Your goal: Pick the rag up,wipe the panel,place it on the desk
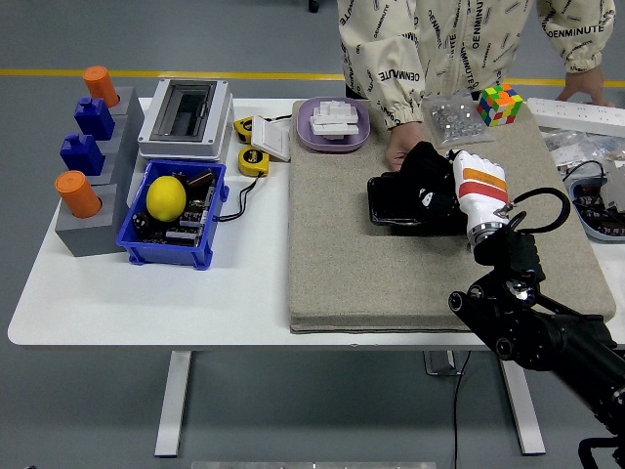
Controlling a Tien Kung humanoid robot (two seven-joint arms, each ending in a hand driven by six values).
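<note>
A black panel [394,205] lies flat on the grey felt mat [391,283]. My right hand [467,195], white with an orange stripe, is shut on a black rag [428,179] and presses it onto the panel's right part. The rag hides the fingers and much of the panel under it. A person at the far side rests one hand [400,152] on the panel's far left edge. The left arm is out of the picture.
Behind the panel stand a purple bowl [332,127], a bag of small parts [451,119] and a colour cube [499,104]. To the left are yellow tape measures [253,160], a blue bin [142,244] with a lemon, a grey box [186,117] and a block stand [83,230].
</note>
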